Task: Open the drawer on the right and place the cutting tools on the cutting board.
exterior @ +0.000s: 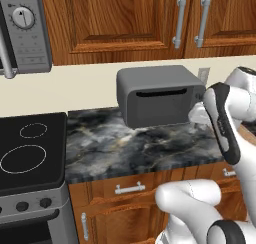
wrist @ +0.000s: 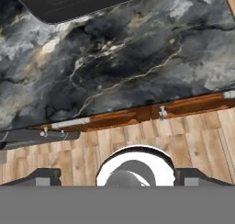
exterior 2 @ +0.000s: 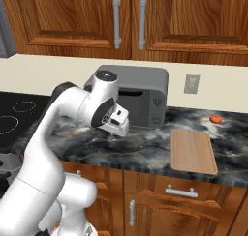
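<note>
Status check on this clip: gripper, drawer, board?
Gripper above the counter, holding nothing visible. Right drawer shut. Cutting board bare. Toaster oven just behind the hand.

In the middle of the frame a grey toaster oven (exterior: 159, 95) stands on the dark marble counter (exterior: 135, 148), against the cream wall. At the left, a black stove top (exterior: 31, 150) with white ring marks lies beside the counter, and a silver microwave (exterior: 24, 28) hangs in the upper left corner. Wooden cabinet doors (exterior: 125, 18) with vertical silver handles fill the top. Below the counter edge, a brown drawer (exterior: 131, 187) with a short horizontal handle is closed. The white robot arm (exterior: 225, 123) rises at the right side and covers part of the toaster oven.
</note>
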You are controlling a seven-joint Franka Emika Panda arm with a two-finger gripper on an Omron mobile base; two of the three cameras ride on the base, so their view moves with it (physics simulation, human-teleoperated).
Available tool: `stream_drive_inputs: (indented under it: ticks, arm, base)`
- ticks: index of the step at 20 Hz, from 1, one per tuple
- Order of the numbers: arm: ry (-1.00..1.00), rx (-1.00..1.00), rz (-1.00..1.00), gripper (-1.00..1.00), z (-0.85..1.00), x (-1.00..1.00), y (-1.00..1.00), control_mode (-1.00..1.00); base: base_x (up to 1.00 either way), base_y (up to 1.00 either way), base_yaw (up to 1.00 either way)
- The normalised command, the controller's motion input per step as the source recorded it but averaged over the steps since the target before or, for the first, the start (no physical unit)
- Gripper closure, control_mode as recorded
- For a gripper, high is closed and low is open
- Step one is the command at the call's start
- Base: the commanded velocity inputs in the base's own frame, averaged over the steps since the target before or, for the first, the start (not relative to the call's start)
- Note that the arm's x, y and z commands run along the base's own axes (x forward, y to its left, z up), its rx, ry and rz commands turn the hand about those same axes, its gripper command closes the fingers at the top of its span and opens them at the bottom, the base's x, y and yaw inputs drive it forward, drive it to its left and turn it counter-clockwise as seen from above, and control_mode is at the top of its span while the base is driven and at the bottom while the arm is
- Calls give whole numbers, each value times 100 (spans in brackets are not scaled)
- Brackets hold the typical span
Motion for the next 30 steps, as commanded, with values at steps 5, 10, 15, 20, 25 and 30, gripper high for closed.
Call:
stream_drive_inputs:
  ticks: [5, 10, 15, 20, 25, 30]
  arm:
    - [0, 23, -29, -100, -52, -67, -100, -100]
    - [0, 24, -32, -100, -57, -56, -100, -100]
    - [0, 23, -31, -100, -67, -47, -100, -100]
    - [-3, 24, -31, -100, -83, -45, -100, -100]
    - [-7, 21, -27, -100, -84, -7, -93, -100]
    - [-8, 10, -8, -100, -68, 19, -73, -100]
  base:
    - [0, 0, 0]
    - [0, 0, 0]
    - [0, 0, 0]
    - [0, 0, 0]
    - [0, 0, 0]
    - [0, 0, 0]
